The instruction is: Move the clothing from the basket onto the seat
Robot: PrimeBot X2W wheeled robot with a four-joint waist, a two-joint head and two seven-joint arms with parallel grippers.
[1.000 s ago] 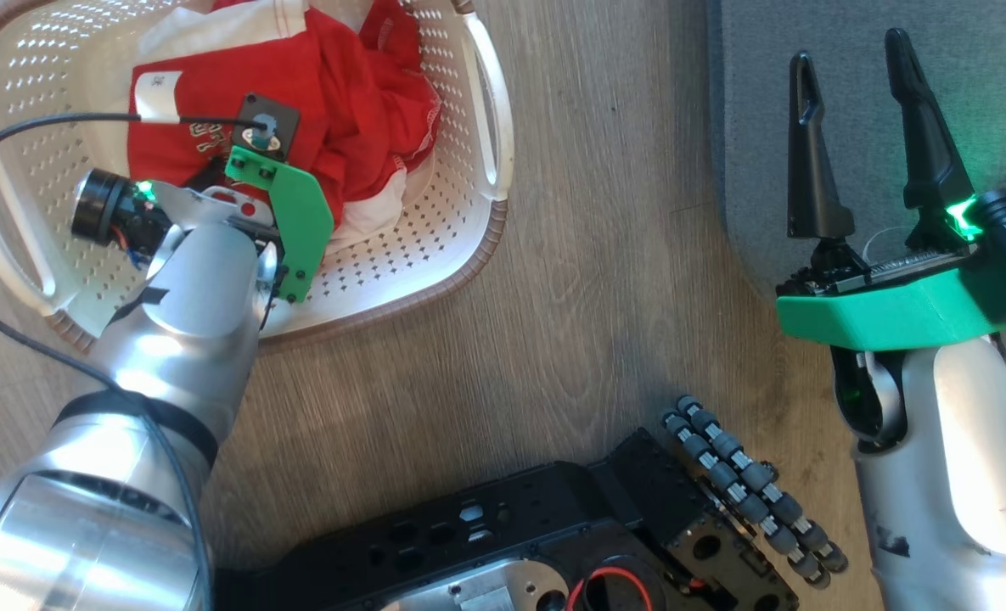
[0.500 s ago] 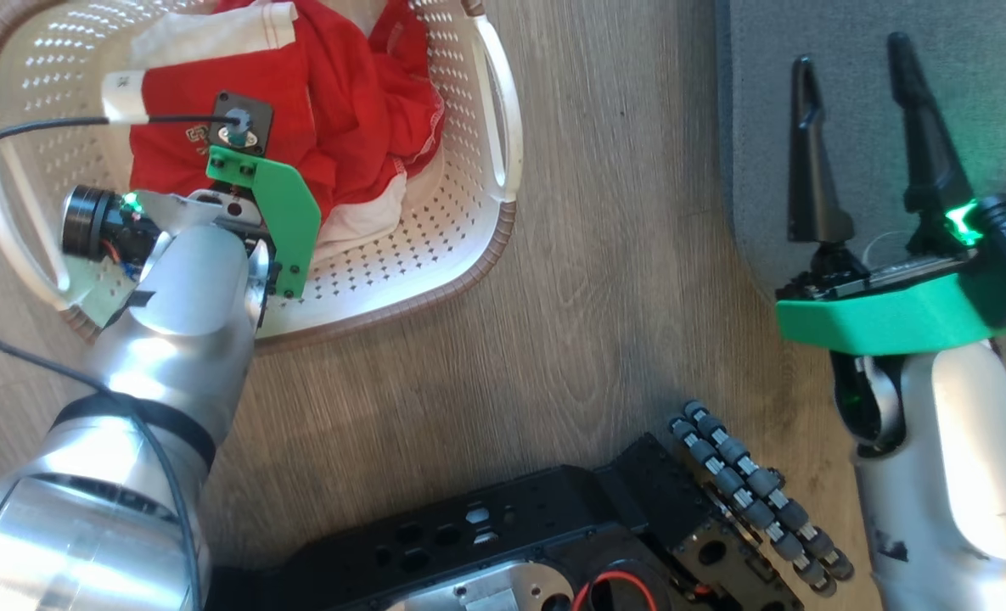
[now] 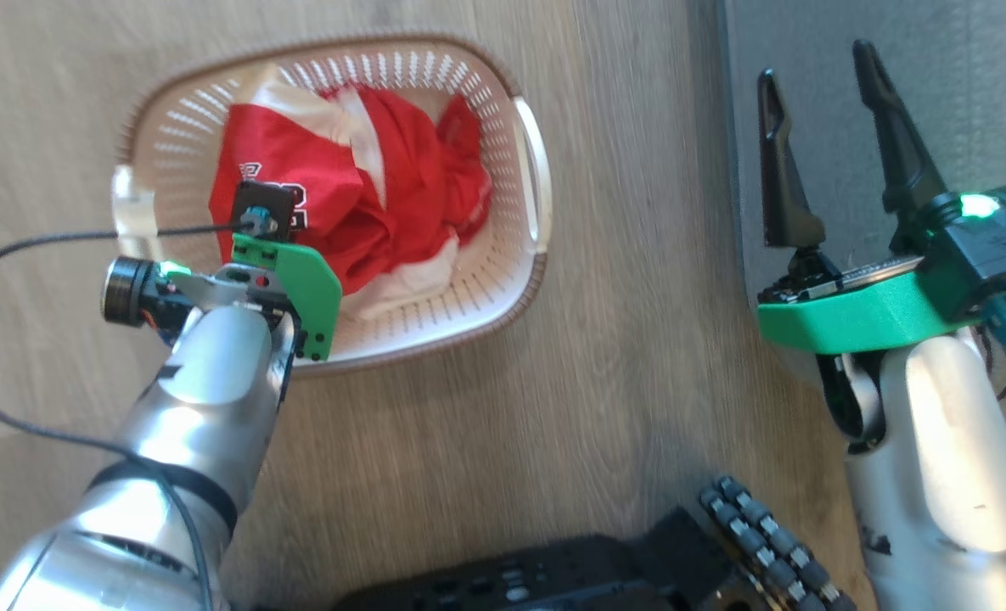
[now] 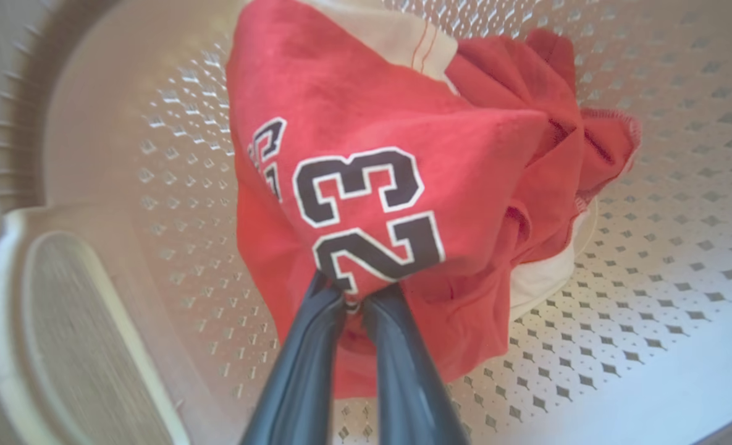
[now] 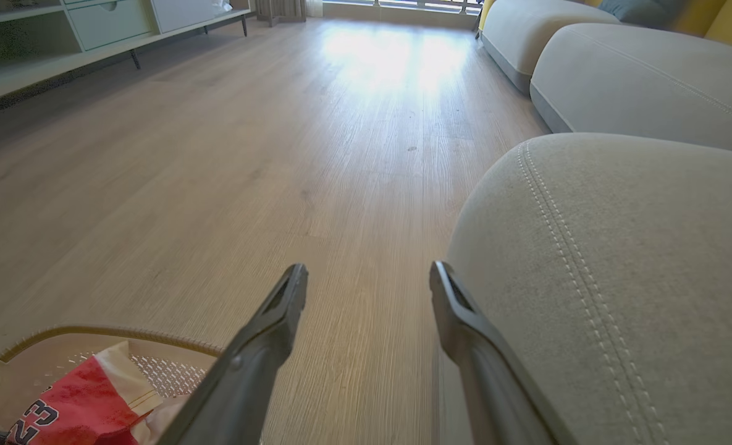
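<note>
The cream basket (image 3: 526, 161) stands on the wood floor with the red and white clothing (image 3: 401, 195) heaped inside. In the left wrist view my left gripper (image 4: 354, 292) is shut on a fold of the red jersey (image 4: 366, 154) just below its "23", and the cloth is pulled into a peak above the basket's floor (image 4: 637, 296). More red and white cloth (image 4: 563, 142) lies behind it. In the head view the left wrist covers those fingers. My right gripper (image 3: 815, 66) is open and holds nothing, over the near edge of the grey seat (image 3: 961, 76). The right wrist view shows that gripper (image 5: 369, 272), the seat (image 5: 637, 266) and the basket (image 5: 94, 337).
My dark wheeled base (image 3: 553, 577) fills the bottom of the head view. A black cable (image 3: 44, 242) runs left from the left wrist. A low white cabinet (image 5: 94, 25) lines the far left wall, and further couch cushions (image 5: 637, 74) lie beyond the seat.
The head camera has shifted, so the whole basket now shows. My left wrist stays over the clothing in the basket. The right gripper stays open by the seat.
</note>
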